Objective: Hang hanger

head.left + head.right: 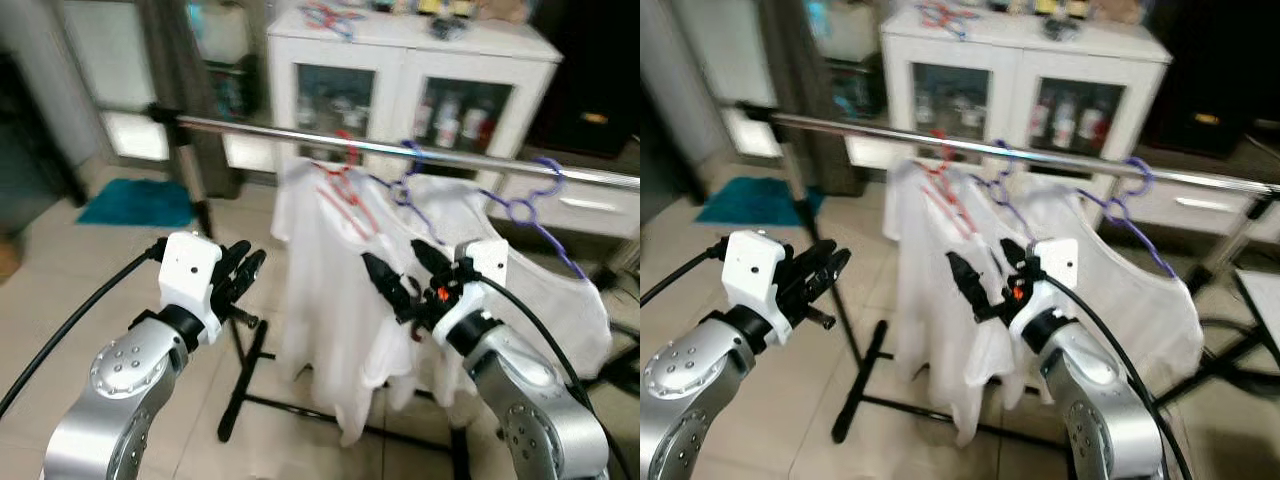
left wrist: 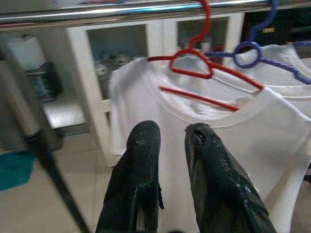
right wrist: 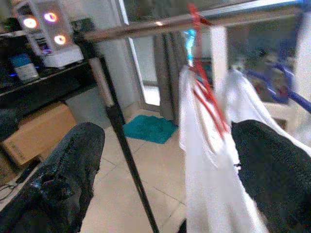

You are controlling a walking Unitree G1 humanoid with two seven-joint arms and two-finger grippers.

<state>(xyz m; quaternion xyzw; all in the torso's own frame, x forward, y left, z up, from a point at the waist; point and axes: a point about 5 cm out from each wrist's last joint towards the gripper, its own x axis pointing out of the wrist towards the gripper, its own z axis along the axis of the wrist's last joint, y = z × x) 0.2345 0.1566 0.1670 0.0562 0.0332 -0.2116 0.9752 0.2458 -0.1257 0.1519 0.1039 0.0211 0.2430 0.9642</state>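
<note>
**Both tools raised before a rail of hung shirts**

Lowest and nearest in the head views, the two silver arms rise from the bottom corners. The left tool (image 1: 243,268) sits left of centre, its two black fingers (image 2: 141,184) pressed nearly together with a thin gap and nothing between them. It points toward the white shirt (image 1: 325,290) but stays apart from it, over bare floor (image 1: 90,270).

The right tool (image 1: 400,272) sits just right of centre, its fingers spread wide and holding nothing. It hovers right in front of the white shirts; whether the fingertips brush the cloth cannot be told.

Just beyond the tools, the red hanger (image 1: 345,185) carries the leftmost shirt and is hooked over the metal rail (image 1: 260,130), above and slightly left of the right tool. To its right two purple hangers (image 1: 520,205) hang on the same rail with more white cloth. The lower bar of the red hanger shows in the shirt's neck opening. The rail runs across the upper half of the frame and is cut off at the right edge; its black stand (image 1: 245,370) meets the floor between the arms.

Farther back stand a white glass-door cabinet (image 1: 410,90), its contents too blurred to name, and a teal mat (image 1: 135,203) at mid left.
</note>
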